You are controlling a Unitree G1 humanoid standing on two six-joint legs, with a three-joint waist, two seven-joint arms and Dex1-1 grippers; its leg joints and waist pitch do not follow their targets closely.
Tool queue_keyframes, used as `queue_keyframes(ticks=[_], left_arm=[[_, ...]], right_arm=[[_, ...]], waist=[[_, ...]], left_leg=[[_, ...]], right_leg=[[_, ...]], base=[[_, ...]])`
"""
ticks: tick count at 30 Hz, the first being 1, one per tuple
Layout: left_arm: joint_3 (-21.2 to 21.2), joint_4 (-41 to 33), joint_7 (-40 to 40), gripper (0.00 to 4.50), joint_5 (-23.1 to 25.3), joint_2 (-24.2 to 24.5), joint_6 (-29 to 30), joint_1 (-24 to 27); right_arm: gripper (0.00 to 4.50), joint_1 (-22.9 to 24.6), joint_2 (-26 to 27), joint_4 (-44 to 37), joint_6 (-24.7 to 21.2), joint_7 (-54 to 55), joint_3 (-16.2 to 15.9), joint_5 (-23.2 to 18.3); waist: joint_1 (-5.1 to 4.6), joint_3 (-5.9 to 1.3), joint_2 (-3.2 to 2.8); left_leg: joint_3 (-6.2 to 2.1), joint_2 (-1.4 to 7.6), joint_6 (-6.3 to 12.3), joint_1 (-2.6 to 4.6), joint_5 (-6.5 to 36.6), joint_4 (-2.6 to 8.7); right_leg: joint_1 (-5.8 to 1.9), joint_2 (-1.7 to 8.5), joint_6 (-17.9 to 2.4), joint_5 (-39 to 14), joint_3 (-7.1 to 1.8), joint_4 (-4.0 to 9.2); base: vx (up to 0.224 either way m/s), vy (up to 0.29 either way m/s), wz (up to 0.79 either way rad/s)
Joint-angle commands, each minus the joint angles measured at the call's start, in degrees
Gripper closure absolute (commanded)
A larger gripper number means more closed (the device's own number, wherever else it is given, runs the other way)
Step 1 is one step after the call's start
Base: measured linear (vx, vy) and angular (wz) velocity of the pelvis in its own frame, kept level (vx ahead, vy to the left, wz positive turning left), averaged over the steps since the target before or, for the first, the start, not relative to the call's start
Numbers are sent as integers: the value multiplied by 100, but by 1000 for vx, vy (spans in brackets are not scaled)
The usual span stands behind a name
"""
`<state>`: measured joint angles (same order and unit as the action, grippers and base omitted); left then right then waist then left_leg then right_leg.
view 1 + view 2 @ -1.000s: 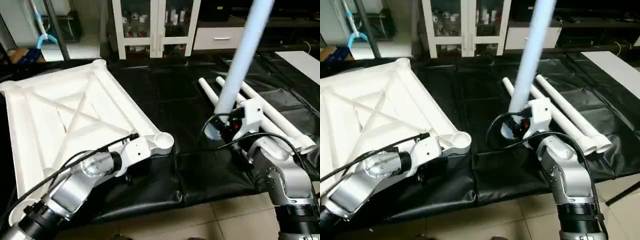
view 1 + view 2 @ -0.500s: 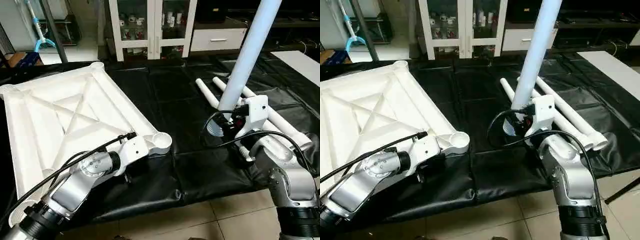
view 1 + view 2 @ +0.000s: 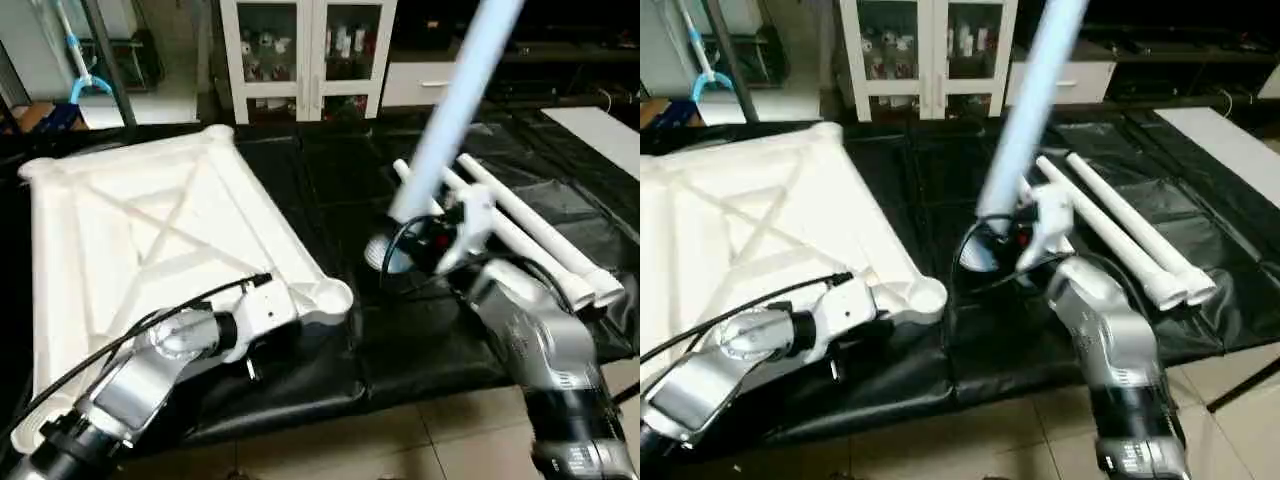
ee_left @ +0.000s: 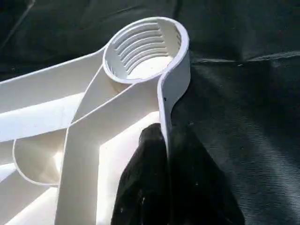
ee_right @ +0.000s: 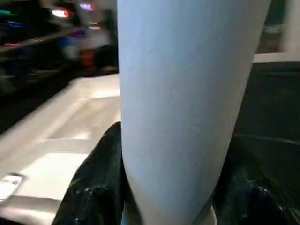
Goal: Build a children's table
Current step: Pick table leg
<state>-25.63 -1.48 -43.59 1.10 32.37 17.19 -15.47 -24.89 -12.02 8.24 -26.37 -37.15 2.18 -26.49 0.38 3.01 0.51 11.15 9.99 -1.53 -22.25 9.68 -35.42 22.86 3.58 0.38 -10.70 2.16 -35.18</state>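
Raised leg: upper end cut off by the head view's top edge, shaft smeared with blur. Its lower end sits partly behind the right gripper. Tabletop: near-left corner partly hidden under the left forearm. Left gripper: fingers blocked by wrist housing in the head views. Cabinet contents too small to make out, possibly bottles

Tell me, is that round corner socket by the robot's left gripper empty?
Empty: the corner socket shows bare threads, no leg inside.
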Motion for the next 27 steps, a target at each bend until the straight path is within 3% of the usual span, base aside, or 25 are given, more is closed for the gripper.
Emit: queue_keyframes(ticks=[1,3,4,5,6,7,9,10,11,13,14,16,19,20,21,22,23,24,25,26,27], left_arm=[[-278,59,-163,449,61,-75,-21,83],[-273,156,-194,449,108,-73,-77,58],[-279,165,-204,449,122,-66,-74,52],[-286,195,-211,449,138,-58,-92,43],[-288,205,-210,449,153,-56,-97,34],[-289,233,-218,449,167,-55,-90,17],[-293,269,-237,449,237,-56,-100,-26],[-287,294,-246,449,248,-62,-104,-50],[-283,284,-258,449,256,-65,-96,-59],[-281,260,-274,449,282,-51,-87,-81],[-274,250,-284,449,296,-49,-88,-80],[-267,243,-292,449,303,-51,-88,-76],[-121,202,-177,449,316,-89,-36,-30],[-121,202,-177,449,316,-89,-36,-30],[-49,205,-79,449,318,-124,-70,-9],[84,229,162,449,354,-200,-191,20],[252,222,307,449,252,-323,-145,26],[432,195,408,449,101,-447,-119,31],[605,145,478,449,-68,-572,-137,21],[716,120,554,449,-147,-658,-178,1],[924,71,690,449,-306,-828,-111,-56]], right_arm=[[260,-145,-80,184,-73,-392,53,-173],[260,-251,-169,417,42,-796,-75,-123],[260,-264,-201,468,106,-905,-125,-88],[260,-281,-232,566,244,-964,-207,30],[260,-302,-247,679,411,-1012,-244,118],[260,-328,-264,839,588,-1115,-284,201],[260,-396,-305,1153,791,-1325,-274,229],[260,-435,-301,1288,712,-1398,-203,139],[260,-469,-314,1414,662,-1486,-150,74],[260,-520,-317,1623,488,-1669,-38,-95],[260,-545,-299,1708,416,-1738,31,-175],[260,-563,-287,1762,380,-1779,75,-218],[260,-578,-229,1658,665,-1534,200,-212],[260,-578,-229,1658,665,-1534,200,-212],[260,-551,-211,1542,778,-1371,228,-151],[260,-469,-181,1298,1039,-958,253,59],[260,-372,-145,1046,1103,-669,303,155],[260,-231,-125,734,1127,-405,335,257],[260,-58,-96,351,1016,-138,396,294],[260,58,-87,109,923,-12,424,308],[260,285,-81,-334,787,207,459,383]], waist=[[-46,-270,59],[-62,-270,141],[-50,-276,115],[-45,-265,158],[-39,-266,147],[-64,-267,223],[-85,-253,280],[-78,-246,260],[-111,-227,347],[-122,-216,346],[-136,-210,385],[-143,-186,352],[-209,-181,361],[-238,-162,273],[-266,-165,260],[-252,-103,95],[-85,-143,-30],[169,-121,-61],[147,-252,348],[157,-345,387],[226,-309,248]], left_leg=[[-238,306,-391,242,2748,524],[-225,302,-376,237,2756,519],[-232,300,-371,233,2707,512],[-226,306,-354,234,2680,507],[-225,309,-369,246,2704,503],[-225,301,-356,234,2703,489],[-233,302,-363,236,2795,479],[-245,301,-373,262,2866,470],[-248,295,-370,250,2937,476],[-274,299,-404,269,3081,476],[-286,302,-423,288,3200,470],[-305,298,-481,322,3390,462],[-366,317,-605,307,3803,509],[-398,343,-720,308,4160,580],[-421,364,-772,304,4379,632],[-414,442,-958,148,4966,957],[-270,491,-1078,-256,5438,1447],[-55,458,-987,-374,5346,1566],[145,328,-832,107,3900,1149],[-245,16,-332,481,1532,-317],[-493,-61,-123,137,536,-276]], right_leg=[[25,415,-649,-3001,-217,580],[22,422,-648,-3068,-214,589],[11,450,-651,-3105,-217,582],[24,461,-614,-3196,-218,598],[37,468,-604,-3245,-218,605],[33,477,-562,-3379,-206,612],[50,488,-495,-3625,-190,645],[65,495,-466,-3742,-178,671],[63,481,-425,-3850,-140,690],[74,502,-361,-4029,-102,705],[81,508,-323,-4117,-75,727],[104,512,-272,-4254,-30,764],[33,526,-208,-4270,135,779],[6,499,-217,-4140,214,776],[-34,470,-244,-3971,272,745],[-204,320,-397,-3264,373,499],[-650,168,-584,-1917,442,-448],[-674,94,-508,-1489,395,-661],[-252,292,-303,-2740,-31,-325],[265,1070,-164,-4803,-419,784],[-45,1083,-253,-4681,-607,730]], base=[[0,0,0],[0,0,0],[0,0,0],[0,0,0],[0,0,0],[0,0,0],[0,0,0],[0,0,0],[0,0,0],[0,0,0],[0,0,0],[0,0,0],[0,0,0],[0,0,0],[0,0,0],[0,0,0],[-106,35,-1],[0,0,0],[0,0,0],[70,-86,1],[85,-13,-20]])
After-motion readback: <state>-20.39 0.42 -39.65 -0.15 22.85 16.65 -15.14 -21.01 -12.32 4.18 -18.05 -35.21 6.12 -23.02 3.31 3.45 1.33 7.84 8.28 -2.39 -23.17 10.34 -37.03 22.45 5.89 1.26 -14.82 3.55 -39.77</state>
